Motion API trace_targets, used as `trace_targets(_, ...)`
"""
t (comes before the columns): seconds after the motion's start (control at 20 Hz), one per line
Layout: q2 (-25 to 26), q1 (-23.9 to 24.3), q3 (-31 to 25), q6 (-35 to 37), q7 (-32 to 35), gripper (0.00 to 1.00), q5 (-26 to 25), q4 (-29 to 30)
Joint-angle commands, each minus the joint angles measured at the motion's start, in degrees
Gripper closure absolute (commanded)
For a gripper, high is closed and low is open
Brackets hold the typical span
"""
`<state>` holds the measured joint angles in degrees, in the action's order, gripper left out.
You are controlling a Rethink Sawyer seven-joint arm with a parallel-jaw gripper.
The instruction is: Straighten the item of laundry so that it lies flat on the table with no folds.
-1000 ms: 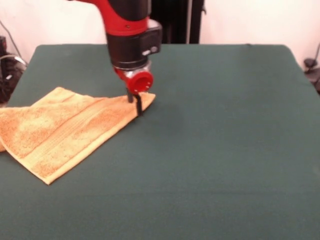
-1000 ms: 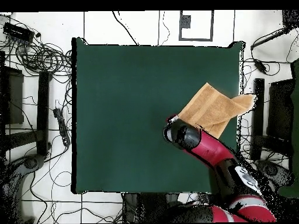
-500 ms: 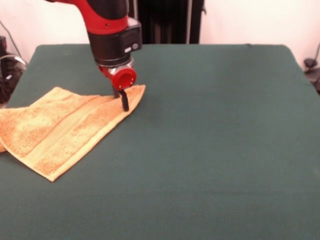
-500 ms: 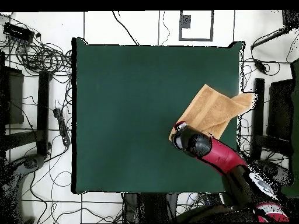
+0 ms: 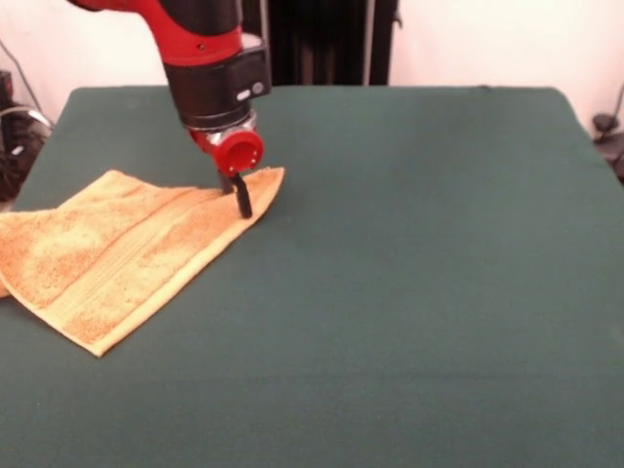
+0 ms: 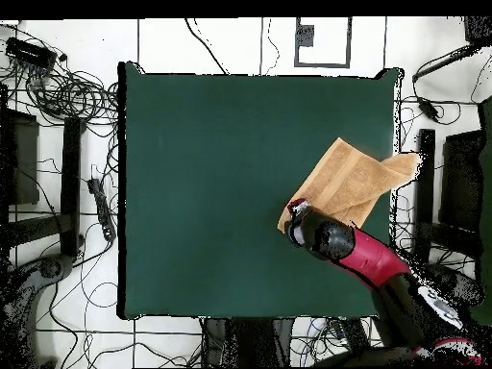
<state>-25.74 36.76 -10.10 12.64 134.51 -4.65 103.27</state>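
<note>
Dark green cloth covers the table (image 5: 439, 273); no writing is readable anywhere. The gripper (image 5: 241, 198) presses its dark fingers, apparently closed, onto a corner of the golden-orange towel (image 5: 117, 255), which lies partly folded at the table's edge. Since half a second ago, hardly anything has shifted.

Red arm (image 5: 195, 24) with black wrist, round red cap, apparently dark end effector (image 5: 241, 198).

Towel (image 5: 127, 253) corner, gripper (image 5: 239, 198): shifted left.

Golden-orange towel (image 5: 117, 255) with woven band, dark green table (image 5: 419, 273), red-and-black arm (image 5: 205, 58)
</note>
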Motion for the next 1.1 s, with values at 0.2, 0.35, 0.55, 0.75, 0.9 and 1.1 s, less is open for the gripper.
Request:
trace_targets(0.2, 6.18, -6.95, -7.23, 2.07, 4.51, 1.0, 1.95, -1.85)
trace_targets(0.35, 5.95, -7.66, -6.74, 4.64, 3.8, 1.0, 2.18, -2.79)
trace_targets(0.55, 6.31, -6.8, -8.61, 0.62, 6.6, 1.0, 4.16, -1.38)
trace_targets(0.75, 3.53, -14.36, -2.48, -7.24, 21.55, 1.0, 13.4, 2.58)
trace_targets(0.9, 2.19, -15.53, -1.94, -8.1, 21.97, 1.0, 16.36, 5.24)
trace_targets(1.1, -0.06, -20.69, 1.82, -7.97, 26.4, 1.0, 24.32, 7.57)
